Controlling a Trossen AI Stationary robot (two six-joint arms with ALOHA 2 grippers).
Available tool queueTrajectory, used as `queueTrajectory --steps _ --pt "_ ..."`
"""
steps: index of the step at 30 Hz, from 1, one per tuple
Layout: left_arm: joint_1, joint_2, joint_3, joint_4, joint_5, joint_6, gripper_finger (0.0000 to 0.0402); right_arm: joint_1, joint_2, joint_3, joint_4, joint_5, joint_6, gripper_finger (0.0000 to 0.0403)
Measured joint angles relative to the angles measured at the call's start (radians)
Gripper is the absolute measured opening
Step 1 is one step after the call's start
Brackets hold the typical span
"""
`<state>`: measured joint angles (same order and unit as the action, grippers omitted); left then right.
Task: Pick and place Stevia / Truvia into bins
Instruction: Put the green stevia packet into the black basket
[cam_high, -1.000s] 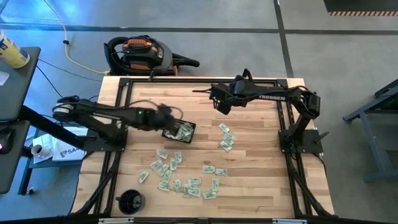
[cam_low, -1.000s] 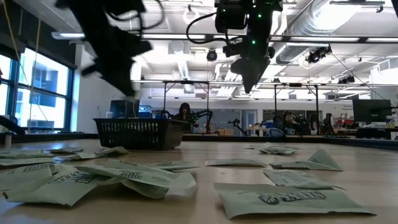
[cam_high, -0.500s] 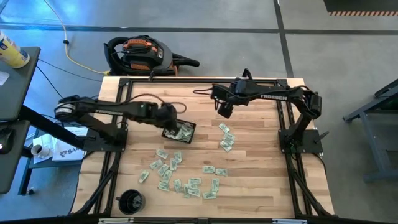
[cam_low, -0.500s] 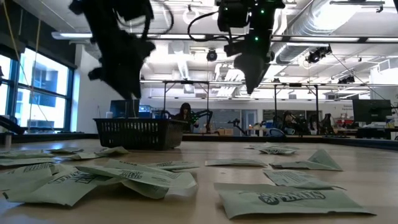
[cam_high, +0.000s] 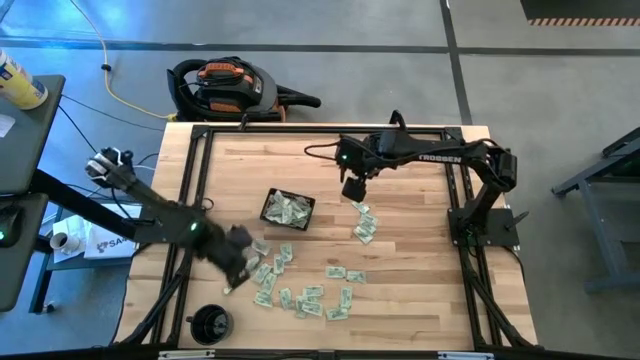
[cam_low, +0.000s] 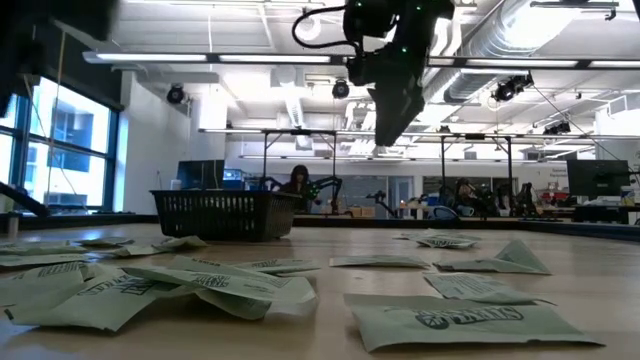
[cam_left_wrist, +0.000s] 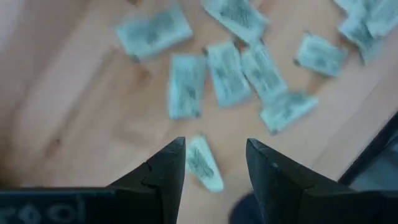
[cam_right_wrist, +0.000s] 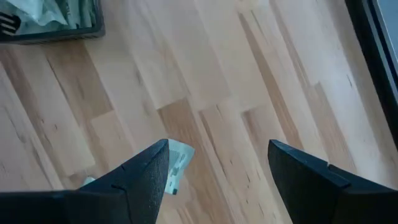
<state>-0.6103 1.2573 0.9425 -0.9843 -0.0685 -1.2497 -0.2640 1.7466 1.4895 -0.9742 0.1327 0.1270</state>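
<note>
— Which arm is nearer the loose packets right now?

— The left gripper (cam_high: 238, 268), I'd say. From above it sits low over the near-left part of the table (cam_high: 420, 250), right at the edge of the scattered Stevia sachets (cam_high: 300, 290). Its fingers (cam_left_wrist: 166, 171) are parted with nothing between them, and one single sachet (cam_left_wrist: 204, 163) lies on the wood just ahead of the gap — close, slightly off toward one finger.

— How does that packet lie?

— Its long axis runs roughly along the line the gripper is pointing, a bit slanted, so the fingers would close across its short side. That suits a pinch, I think, if the gripper comes straight down a touch forward.

— And the other arm?

— The right gripper (cam_high: 352, 188) hangs above the table beyond the black tray (cam_high: 288, 210), jaws wide apart, holding nothing. A small cluster of sachets (cam_high: 363, 225) lies just beside and below it, and one of them peeks out by its finger in the wrist view.

— The tray?

— Mid-table, already holding several packets — about as far from the left gripper as from the right.
</note>
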Motion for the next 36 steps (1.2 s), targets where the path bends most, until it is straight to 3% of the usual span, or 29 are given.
queueTrajectory --steps 5,8,20,36 --pt "-0.142 0.055 -0.016 0.077 -0.099 -0.180 0.0205 -0.002 0.000 0.000 -0.007 0.018 0.036 0.0263" --pt "-0.162 0.127 -0.016 0.074 -0.084 -0.266 0.0205 -0.001 0.000 0.000 -0.006 0.019 0.049 0.0263" --pt "-0.105 0.339 -0.016 0.100 0.185 -0.281 0.0205 0.005 0.000 0.000 0.000 0.003 0.105 0.0263" --pt "-0.103 0.344 -0.020 0.106 0.164 -0.325 0.0213 0.023 0.001 0.000 -0.004 -0.002 0.127 0.0264"
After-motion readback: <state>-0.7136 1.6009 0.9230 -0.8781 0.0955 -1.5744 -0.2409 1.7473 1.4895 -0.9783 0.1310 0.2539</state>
